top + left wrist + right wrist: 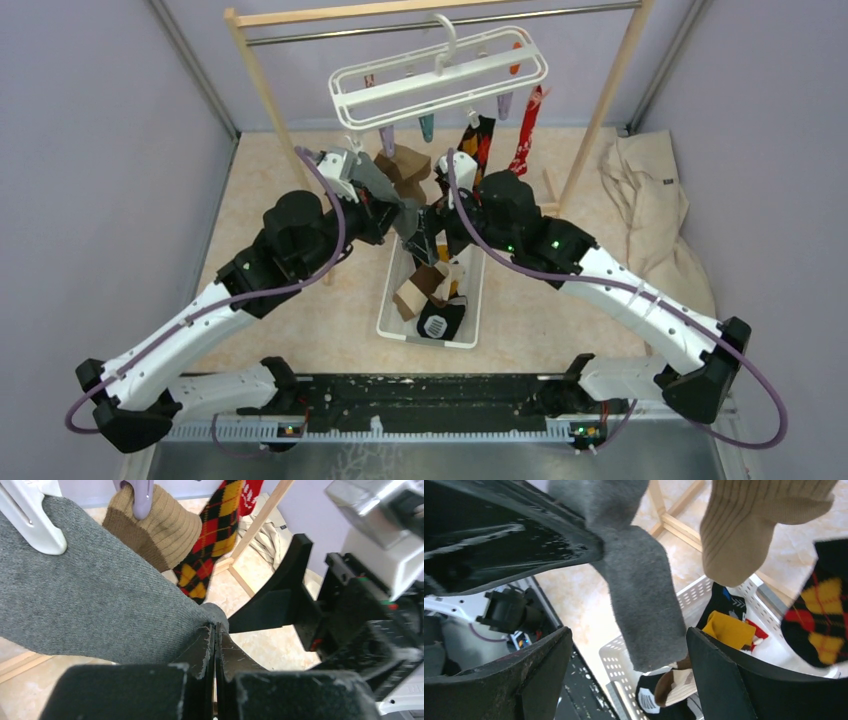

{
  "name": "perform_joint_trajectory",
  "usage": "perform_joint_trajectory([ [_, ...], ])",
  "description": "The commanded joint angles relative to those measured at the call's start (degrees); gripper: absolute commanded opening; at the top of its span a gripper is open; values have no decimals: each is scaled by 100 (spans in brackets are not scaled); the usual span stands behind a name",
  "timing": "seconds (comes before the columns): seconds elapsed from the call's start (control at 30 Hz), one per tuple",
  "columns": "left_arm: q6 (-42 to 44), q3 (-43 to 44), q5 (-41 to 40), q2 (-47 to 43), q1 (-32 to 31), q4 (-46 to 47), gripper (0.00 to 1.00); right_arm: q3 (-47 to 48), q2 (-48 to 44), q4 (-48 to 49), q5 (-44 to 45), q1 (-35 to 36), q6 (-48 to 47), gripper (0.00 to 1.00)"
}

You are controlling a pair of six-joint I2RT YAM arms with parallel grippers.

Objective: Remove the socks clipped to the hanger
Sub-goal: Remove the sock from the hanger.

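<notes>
**Grey sock pinched, more socks to take off**

A pile of small socks [432, 300] already lies in the white plastic basket [392, 322] in the middle of the table [300, 330]. The white plastic hanger [440, 75], on the wooden rack [255, 75] at the far edge, has a tan ribbed sock [165, 525], a diamond-pattern sock [212, 540] and a red patterned sock [527, 130] left on it. The left gripper [215, 650] is squeezed tight on the fuzzy grey sock [100, 605], which a white clip [30, 525] seems to hold. The right gripper [626, 652] is wide apart, with the grey toe dangling between its fingers.

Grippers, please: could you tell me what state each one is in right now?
Left gripper: shut on the grey sock.
Right gripper: open, the sock's end hanging between its jaws.
</notes>
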Motion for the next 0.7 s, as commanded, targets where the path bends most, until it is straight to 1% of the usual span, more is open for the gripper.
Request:
perform_joint_trajectory([
  [0.0, -79, 227, -94, 2, -123, -10, 0, -187, -51, 965, 336, 79, -239, 85],
  [0.1, -107, 250, -83, 3, -185, -8, 0, -320, 16, 1265, 472, 76, -266, 85],
  [0.23, -135, 230, -63, 27, -232, -2, 0, -500, 26, 1840, 289, 83, -223, 83],
  [0.3, -152, 216, -42, 28, -244, 2, 0, -511, 70, 1964, 240, 84, -190, 80],
  [0.33, -160, 212, -39, 29, -252, 10, 0, -504, 96, 2003, 208, 83, -182, 76],
  [0.37, -167, 197, -40, 23, -254, 11, 0, -501, 125, 2046, 172, 82, -166, 70],
  [0.43, -164, 180, -75, 2, -263, -3, 0, -507, 146, 2072, 93, 87, -156, 53],
  [0.53, -150, 118, -197, -79, -263, -46, 6, -571, 132, 2036, 27, 98, -122, 11],
  [0.57, -141, 95, -218, -117, -263, -28, 8, -596, 132, 2019, 26, 106, -121, 0],
  [0.6, -126, 70, -248, -137, -263, -10, 13, -619, 132, 1997, 29, 117, -128, 0],
  [0.63, -108, 70, -290, -162, -263, -7, 20, -647, 125, 1975, 3, 124, -135, 0],
  [0.67, -83, 98, -334, -172, -263, -52, 30, -662, 123, 1962, -32, 126, -136, 0],
])
